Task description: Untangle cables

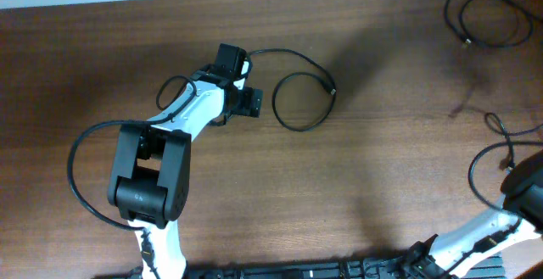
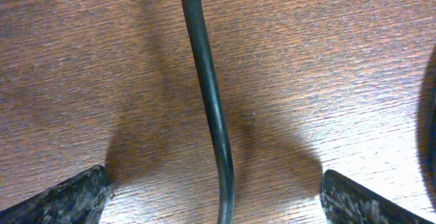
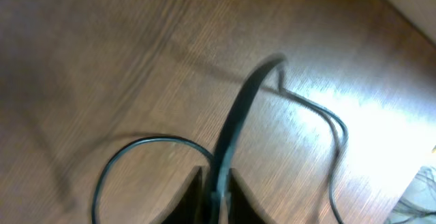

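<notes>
Over at the left fingers (image 2: 214,183), the pair stands wide apart, one pad low on each side of the wrist view. They have hold of nothing. The looped cable (image 2: 211,101) runs straight through the gap between them, lying flat on the table (image 2: 340,60) and touching neither pad. From overhead, that same cable leaves the fingers, swings out away from them and curls back into one round loop just beside them, its plug end sitting on the far side of the loop.

Now the right fingers (image 3: 216,190). They are drawn almost together at the bottom of the wrist view, and a dark, blurred stretch of the third cable (image 3: 235,115) comes up right out of the pinch. So they are closed on it. Past the fingers the cord thins, bends over and drops back towards the table on one side, while another thin curve of it arcs round on the other side. The blur hides exactly where the pads bite.

The second cable (image 1: 463,33) lies in loose coils on the table, well apart from both pairs of fingers and touching neither of the other cables.
</notes>
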You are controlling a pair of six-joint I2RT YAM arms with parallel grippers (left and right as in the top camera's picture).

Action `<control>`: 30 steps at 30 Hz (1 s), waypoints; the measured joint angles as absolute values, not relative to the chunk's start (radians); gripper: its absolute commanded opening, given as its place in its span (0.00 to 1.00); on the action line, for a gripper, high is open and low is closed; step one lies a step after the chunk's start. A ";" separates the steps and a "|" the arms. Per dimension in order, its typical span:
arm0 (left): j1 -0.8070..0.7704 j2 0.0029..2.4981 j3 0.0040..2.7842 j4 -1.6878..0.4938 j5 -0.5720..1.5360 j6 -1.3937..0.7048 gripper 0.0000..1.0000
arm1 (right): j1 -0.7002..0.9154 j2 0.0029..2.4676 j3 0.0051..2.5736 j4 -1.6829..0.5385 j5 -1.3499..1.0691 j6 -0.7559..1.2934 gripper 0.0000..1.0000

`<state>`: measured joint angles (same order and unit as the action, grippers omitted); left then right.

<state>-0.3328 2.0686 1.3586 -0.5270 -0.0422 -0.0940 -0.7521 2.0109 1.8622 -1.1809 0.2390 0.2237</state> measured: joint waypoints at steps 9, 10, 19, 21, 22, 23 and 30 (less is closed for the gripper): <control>-0.333 2.069 1.359 -0.527 -0.042 -0.094 0.99 | -0.752 2.133 2.008 -1.211 0.215 0.208 0.97; -0.333 2.069 1.359 -0.527 -0.042 -0.094 0.99 | -0.752 2.124 2.054 -1.279 0.205 0.228 0.97; -0.333 2.069 1.359 -0.527 -0.042 -0.094 0.99 | -1.065 1.608 2.093 -1.691 0.181 0.523 0.99; -0.333 2.069 1.359 -0.527 -0.042 -0.094 0.99 | -1.115 1.447 1.904 -1.692 0.222 0.625 0.99; -0.333 2.069 1.359 -0.528 -0.042 -0.094 0.99 | -1.137 1.390 1.759 -1.653 0.247 0.693 0.99; -0.333 2.069 1.359 -0.529 -0.042 -0.095 0.99 | -1.145 1.356 1.617 -1.570 0.249 0.728 0.99; -0.332 2.070 1.360 -0.529 -0.042 -0.094 0.99 | -1.145 1.399 0.995 -1.022 0.130 0.831 0.99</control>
<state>-0.3325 2.0697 1.3598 -0.5293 -0.0422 -0.0944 -1.1450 1.3991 0.9951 -1.0222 0.1295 0.8307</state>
